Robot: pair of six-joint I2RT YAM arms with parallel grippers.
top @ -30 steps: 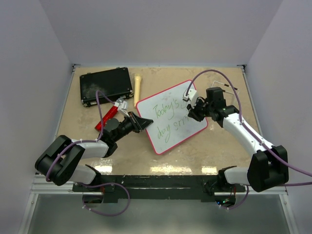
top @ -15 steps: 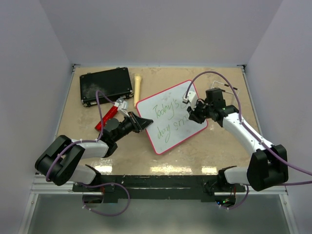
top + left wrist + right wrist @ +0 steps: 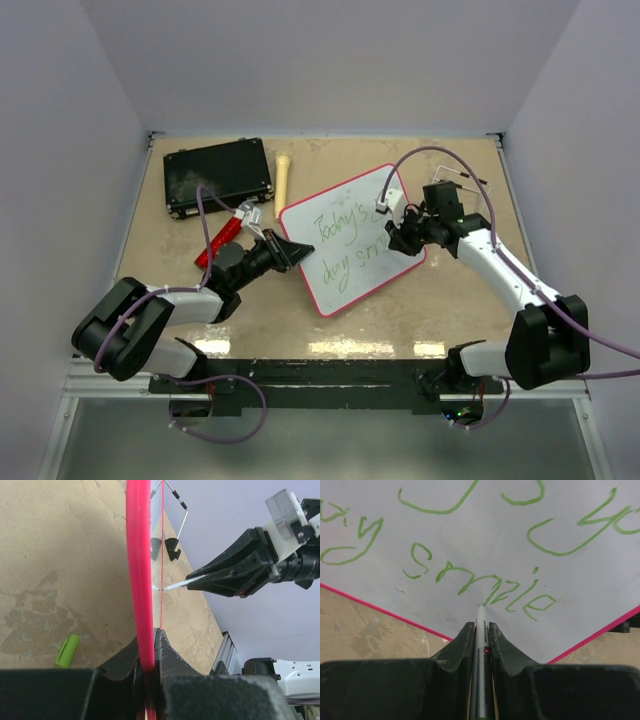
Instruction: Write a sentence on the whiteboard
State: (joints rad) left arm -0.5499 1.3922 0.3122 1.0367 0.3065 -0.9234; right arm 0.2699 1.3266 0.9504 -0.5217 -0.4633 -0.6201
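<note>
The whiteboard (image 3: 350, 262) with its red-pink rim is held tilted above the middle of the table. The sentence (image 3: 343, 226) runs across it in two lines of green cursive. My left gripper (image 3: 291, 252) is shut on the whiteboard's left rim (image 3: 139, 580), which passes edge-on between the jaws of the left gripper (image 3: 149, 637). My right gripper (image 3: 396, 240) hangs over the board's right part, shut on a grey marker (image 3: 481, 645). The marker's tip touches the board just under the word "smile" (image 3: 495, 587) in the second line. The left wrist view also shows the marker (image 3: 175, 585) meeting the board.
A black case (image 3: 218, 177) lies at the back left, with a cream stick (image 3: 283, 180) beside it. A red-handled tool (image 3: 222, 240) rests by my left arm. A green cap (image 3: 67, 651) lies on the table under the board. A wire hook (image 3: 465, 178) sits at the back right.
My right gripper with the marker has shifted slightly along the second line, and the green writing there has grown. The left gripper and the board have not moved.
</note>
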